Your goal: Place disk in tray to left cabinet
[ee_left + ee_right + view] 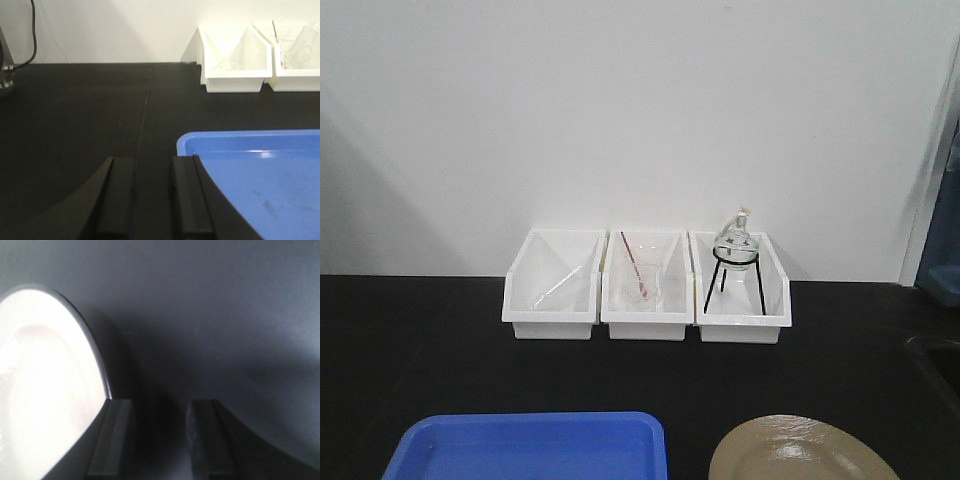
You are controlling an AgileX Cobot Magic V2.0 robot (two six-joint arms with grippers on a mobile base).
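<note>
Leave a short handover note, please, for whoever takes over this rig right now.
Left tool: open, empty, over the table by the tray's left edge.
Right tool: open, empty, beside the disk's rim, not gripping.
The disk lies on the table, right of the tray; nothing shows in the tray. The cabinet is not in view.
Done: nothing yet.
Left: put the disk in the tray, then take the tray to the left cabinet.

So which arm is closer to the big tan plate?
Right. The right end effector hangs open just beside the disk's rim. The left end effector is by the tray's corner, with the disk out of its view.
</note>
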